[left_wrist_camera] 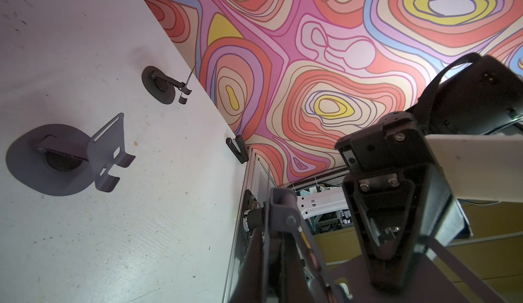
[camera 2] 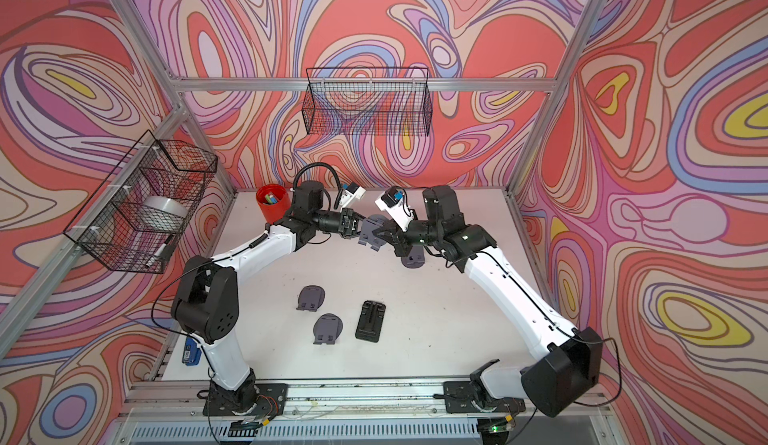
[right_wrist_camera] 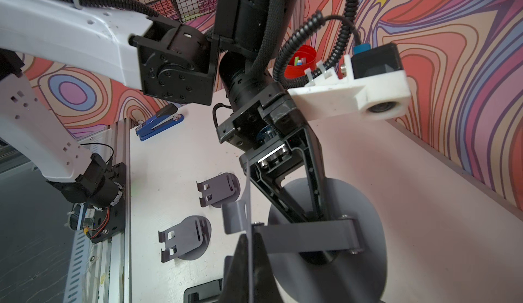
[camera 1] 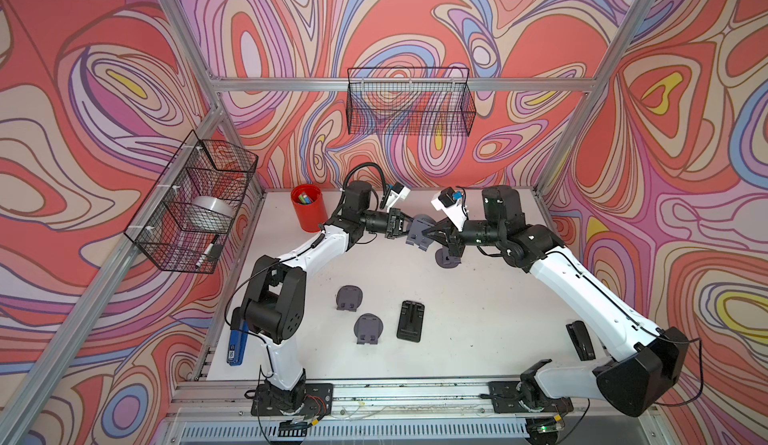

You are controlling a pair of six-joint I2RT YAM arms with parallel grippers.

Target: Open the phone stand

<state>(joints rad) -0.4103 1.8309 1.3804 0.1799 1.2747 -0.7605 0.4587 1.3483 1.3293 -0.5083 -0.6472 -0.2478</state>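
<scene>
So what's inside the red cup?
The red cup holds a few small coloured sticks: green, blue and a pale pink tip show at its mouth. Its wall hides their lower parts and the cup's bottom, so what they are is unclear.

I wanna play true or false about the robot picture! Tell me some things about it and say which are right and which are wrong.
1. The left gripper and the right gripper both pinch one grey phone stand. True: they hold it between them, off the table.
2. The red cup has tipped over. False: it stands upright at the back of the table.
3. Two folded grey stands lie flat near a black stand. True.
4. The blue stapler is inside the red cup. False: it lies near the table's edge, beside the left arm.
</scene>
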